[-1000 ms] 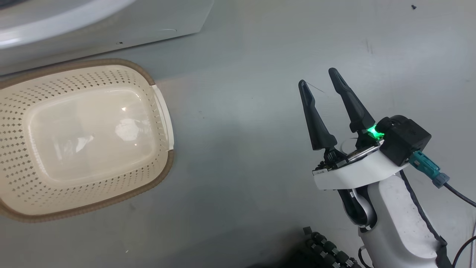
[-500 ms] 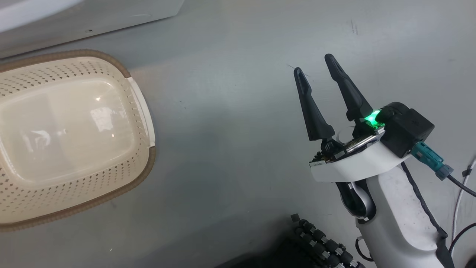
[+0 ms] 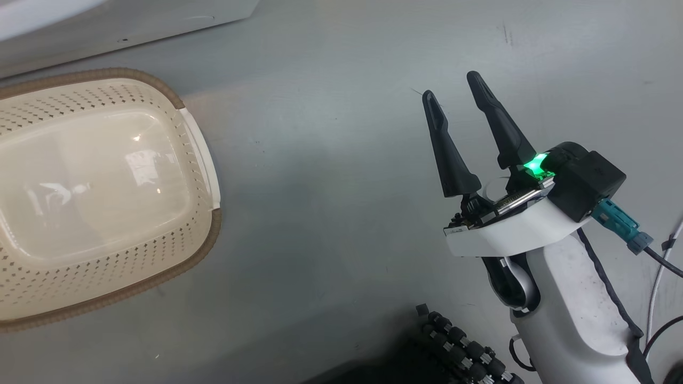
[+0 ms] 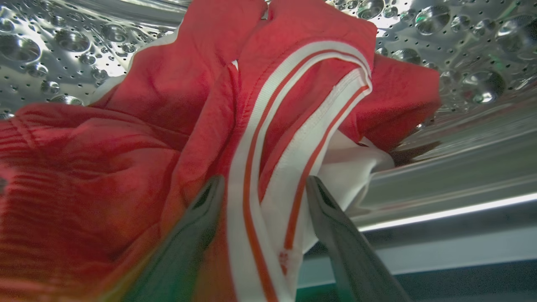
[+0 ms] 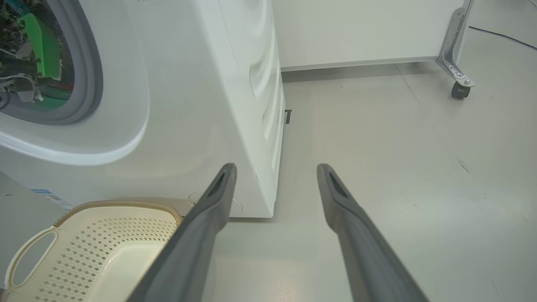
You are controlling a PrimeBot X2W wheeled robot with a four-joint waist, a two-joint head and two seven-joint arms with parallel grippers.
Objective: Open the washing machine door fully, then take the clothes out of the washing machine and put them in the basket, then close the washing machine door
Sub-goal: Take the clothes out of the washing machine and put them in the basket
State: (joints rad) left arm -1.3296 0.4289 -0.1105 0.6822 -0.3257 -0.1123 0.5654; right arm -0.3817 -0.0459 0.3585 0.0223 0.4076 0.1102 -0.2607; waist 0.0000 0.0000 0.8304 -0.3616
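In the left wrist view my left gripper (image 4: 263, 185) is inside the perforated steel drum (image 4: 470, 46), open. Its two fingers straddle a white-striped fold of the red clothes (image 4: 168, 105), which lie heaped in the drum. The washing machine (image 5: 201, 84) stands white with its grey gasket (image 5: 90, 63) exposed, and part of my left arm (image 5: 37, 46) shows in the opening. The door is out of view. The cream basket (image 3: 209, 234) sits empty on the floor in front of the machine, also seen as the basket (image 5: 126, 235) in the right wrist view. My right gripper (image 3: 452, 88) hovers open over bare floor, right of the basket.
A small blue label (image 5: 48, 195) marks the machine's lower front. A metal leg with a caster (image 5: 459, 90) stands at the back right by a white panel. Cables (image 3: 659, 266) trail near my right arm, and a black ribbed hose (image 3: 464, 346) lies by the view's bottom edge.
The head camera has swung, so basket and machine base sit further left in the picture. My right gripper keeps its open pose, slightly higher in the picture.
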